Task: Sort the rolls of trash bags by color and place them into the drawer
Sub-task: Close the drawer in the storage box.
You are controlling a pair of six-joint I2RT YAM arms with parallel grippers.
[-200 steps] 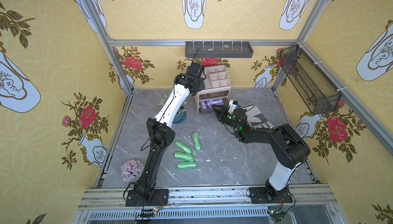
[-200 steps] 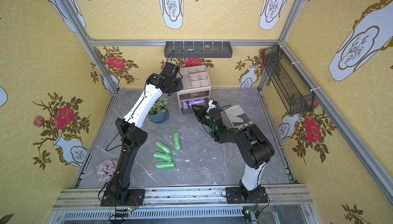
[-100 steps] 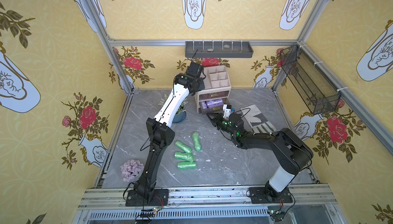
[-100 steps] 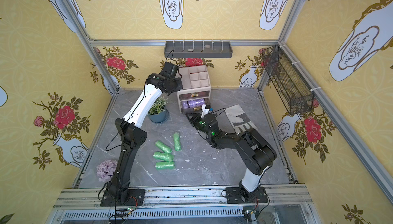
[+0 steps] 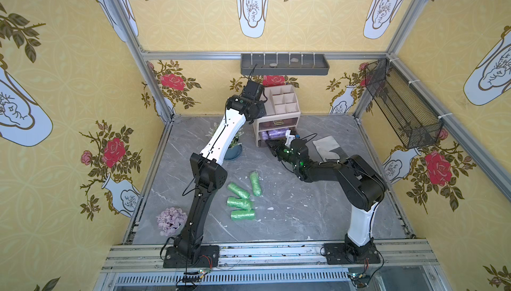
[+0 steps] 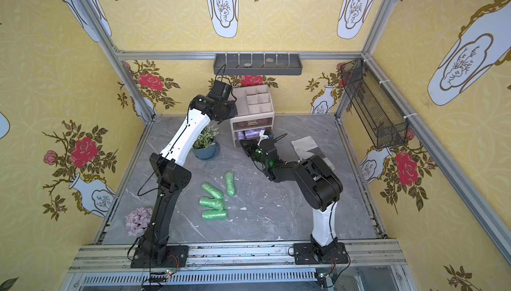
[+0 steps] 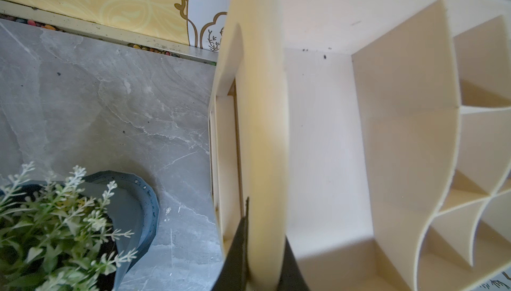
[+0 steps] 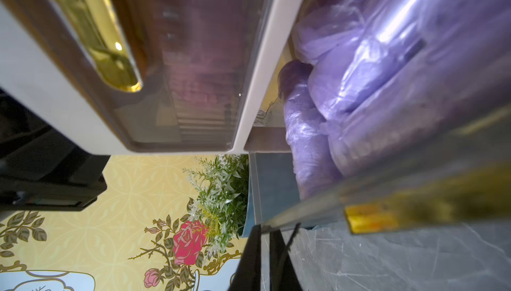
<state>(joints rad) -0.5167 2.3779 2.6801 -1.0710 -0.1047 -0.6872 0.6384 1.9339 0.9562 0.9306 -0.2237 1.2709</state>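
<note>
1. The step in hand looks like shutting the lower drawer [image 8: 387, 176], which holds the lilac rolls [image 8: 359, 82]. Four green rolls [image 5: 241, 202] lie on the marble table [image 5: 304, 220], well apart from it.
2. The right gripper [image 8: 265, 237], fingers pressed together, meets the drawer's clear front. The left gripper [image 7: 262, 262] clamps the organizer [image 5: 282, 104] wall.
3. Next probably comes a straight push, with the organizer steadied.
4. The rolls are glossy, crinkled film cylinders; the organizer is smooth beige plastic.

Bright, even light, soft shadows. Beyond the right gripper [image 8: 265, 237], the lilac rolls [image 8: 359, 82] are blurred and glare-streaked.
</note>
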